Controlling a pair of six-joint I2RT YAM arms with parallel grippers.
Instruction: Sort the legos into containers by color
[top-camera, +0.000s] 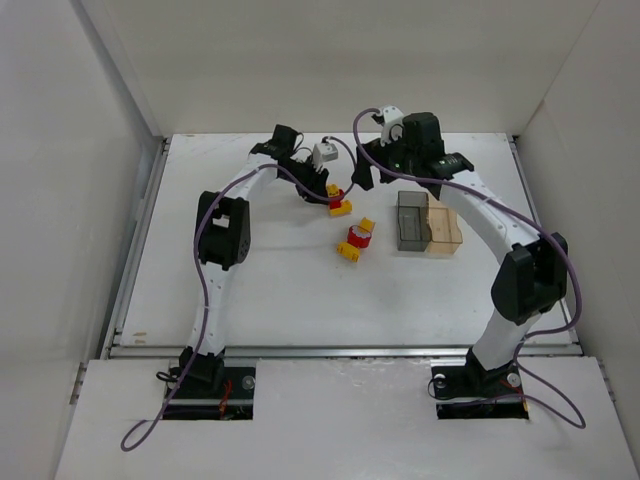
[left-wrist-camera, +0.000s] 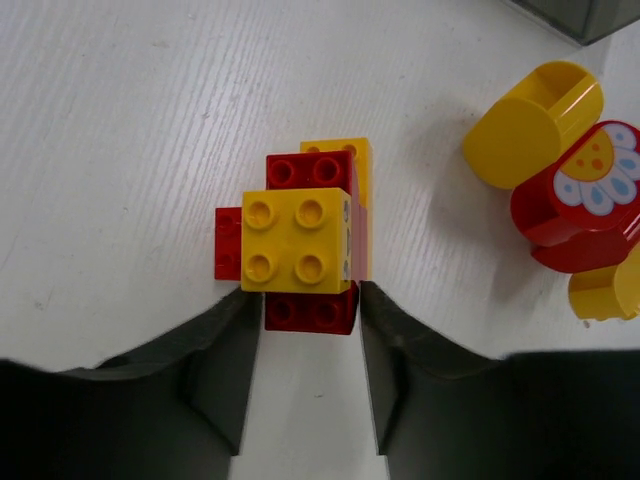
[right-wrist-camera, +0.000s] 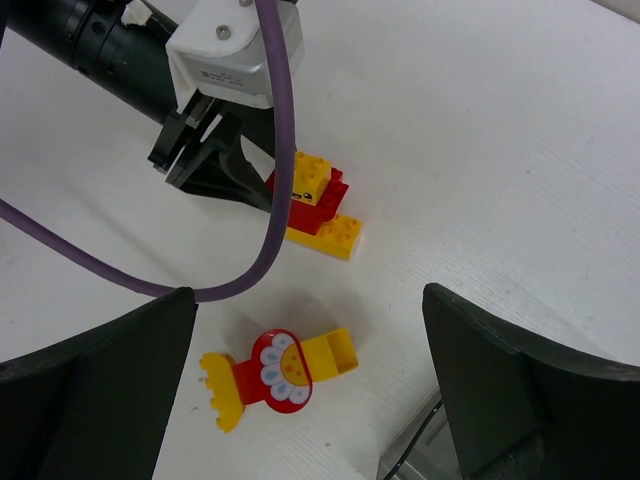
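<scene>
Left gripper (left-wrist-camera: 310, 300) pinching the brick stack (left-wrist-camera: 300, 240) — jaws on a red brick's sides. Right gripper (right-wrist-camera: 310, 300) spread wide, holding nothing — flower piece (right-wrist-camera: 275, 375) lies near the stack.

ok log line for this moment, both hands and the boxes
left hand: gripping red-yellow brick stack on table | right hand: open, empty | containers: look empty

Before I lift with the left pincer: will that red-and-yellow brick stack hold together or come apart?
Probably stiff and light: the brick stack looks like hard plastic, studs interlocked. It may split, since the left pincer flanks only the lower red brick, not the yellow top. Flat sides, so rolling seems unlikely.
</scene>
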